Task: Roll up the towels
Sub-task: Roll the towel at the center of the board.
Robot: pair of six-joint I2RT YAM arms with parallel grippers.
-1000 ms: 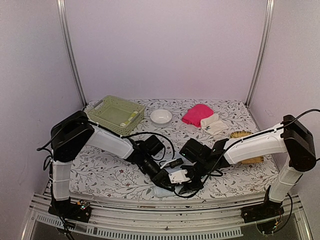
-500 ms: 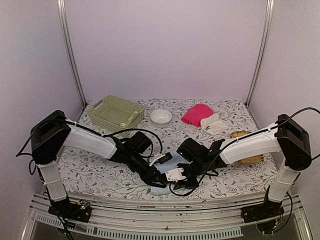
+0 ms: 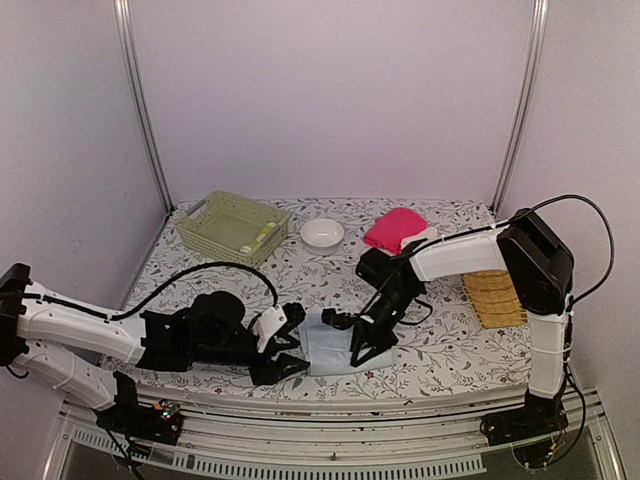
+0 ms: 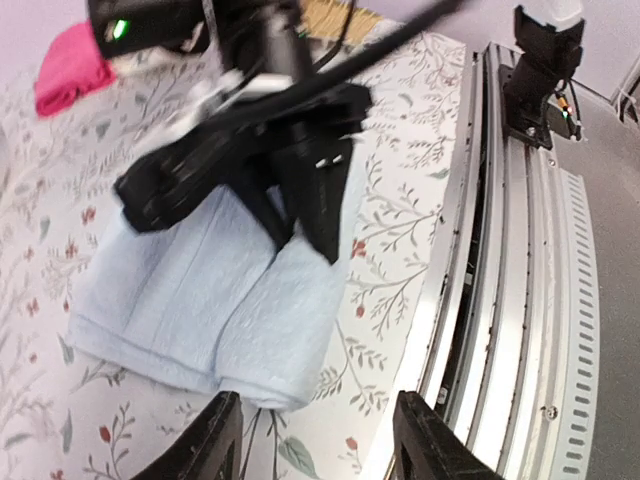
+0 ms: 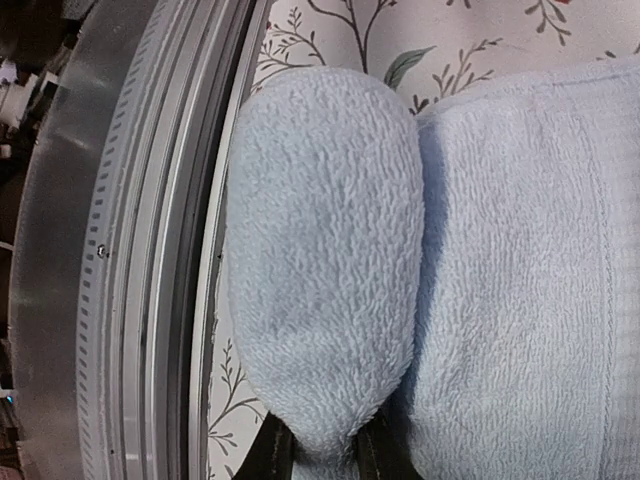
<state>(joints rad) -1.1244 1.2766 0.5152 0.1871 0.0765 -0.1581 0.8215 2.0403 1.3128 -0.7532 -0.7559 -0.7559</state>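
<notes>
A pale blue towel [image 3: 325, 352] lies partly rolled near the table's front edge, its rolled end toward the rail. My right gripper [image 3: 354, 342] is shut on that rolled end; in the right wrist view the fingers [image 5: 270, 458] pinch the fluffy roll [image 5: 320, 250] from both sides. My left gripper [image 3: 297, 340] stands open just left of the towel, and in the left wrist view its gripper [image 4: 315, 445] holds nothing, with the blue towel [image 4: 230, 300] lying ahead of it. A pink towel [image 3: 393, 227] and a cream-white rolled towel [image 3: 420, 240] lie at the back right.
A pale green basket [image 3: 232, 228] stands at the back left with a small pale roll [image 3: 258, 238] inside. A white bowl [image 3: 322, 232] sits at the back centre. A yellow slatted tray [image 3: 495, 297] lies at the right. The metal front rail [image 4: 520, 300] runs close beside the towel.
My left gripper let go, opened and drew back to the left, rising off the table. My right gripper closed on the towel's rolled end and its arm swung inward.
</notes>
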